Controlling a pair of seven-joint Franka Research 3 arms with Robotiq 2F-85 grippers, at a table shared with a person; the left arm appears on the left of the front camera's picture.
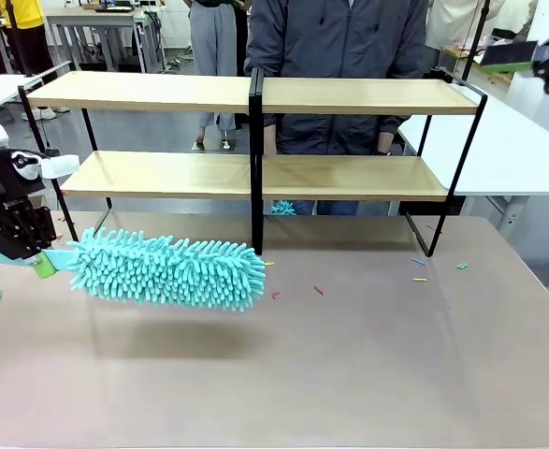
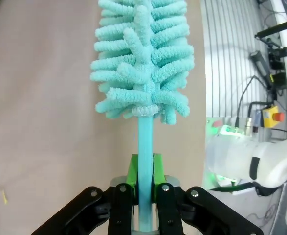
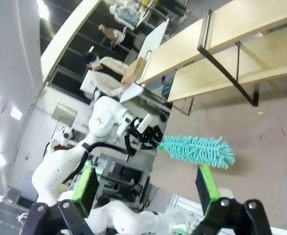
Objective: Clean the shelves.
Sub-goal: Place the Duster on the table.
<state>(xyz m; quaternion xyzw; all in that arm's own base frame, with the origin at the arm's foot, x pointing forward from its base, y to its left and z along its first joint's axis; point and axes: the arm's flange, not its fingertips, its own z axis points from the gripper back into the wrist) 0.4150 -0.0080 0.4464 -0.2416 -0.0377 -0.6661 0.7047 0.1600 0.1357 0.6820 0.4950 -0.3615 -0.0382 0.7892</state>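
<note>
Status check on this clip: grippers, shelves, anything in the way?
Left gripper shut on teal duster, held above the table. Right gripper open, empty, raised. Shelves bare, duster not touching them. Person stands behind the shelves; small scraps on table.

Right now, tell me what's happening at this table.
The left gripper is shut on the handle of a teal duster, holding it just above the table in front of the shelves. The right gripper is open and holds nothing. A person stands behind the shelves. Small coloured scraps lie on the table.
</note>
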